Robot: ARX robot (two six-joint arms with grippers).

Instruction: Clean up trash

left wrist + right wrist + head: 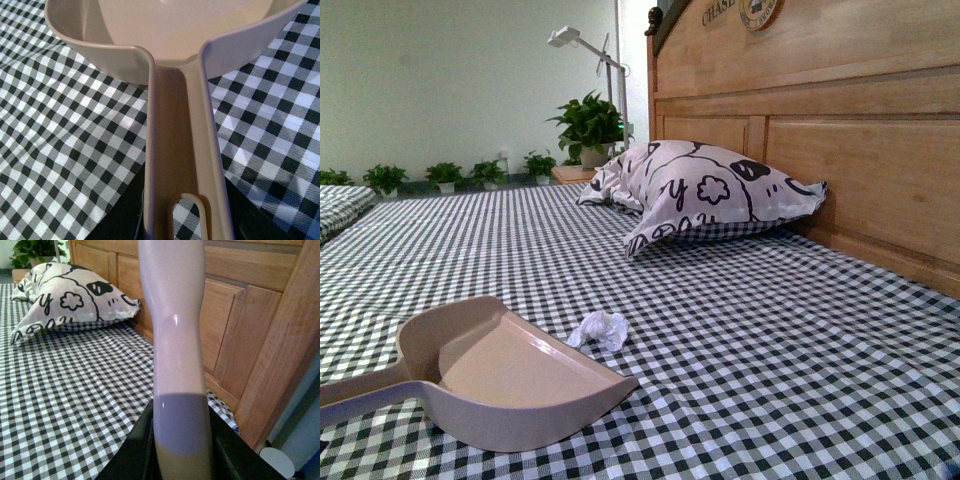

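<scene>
Trash: crumpled white tissue wad [599, 329] on checked bedsheet [770, 380], just beside the open lip of the beige plastic dustpan [510, 375], ahead-right along its handle axis. My left hand is nearer; it holds the dustpan handle. My right hand [182, 457] pinches a pale smooth handle [175, 340].

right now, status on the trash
Left hand shut on dustpan. Right hand shut on pale handle. Tissue on bed beside dustpan, not in it. Nothing between them.

The right end effector [181, 455] has two smooth black fingers [129, 452] with angled edges; the left end effector [186, 230] shows only dark slivers.
</scene>
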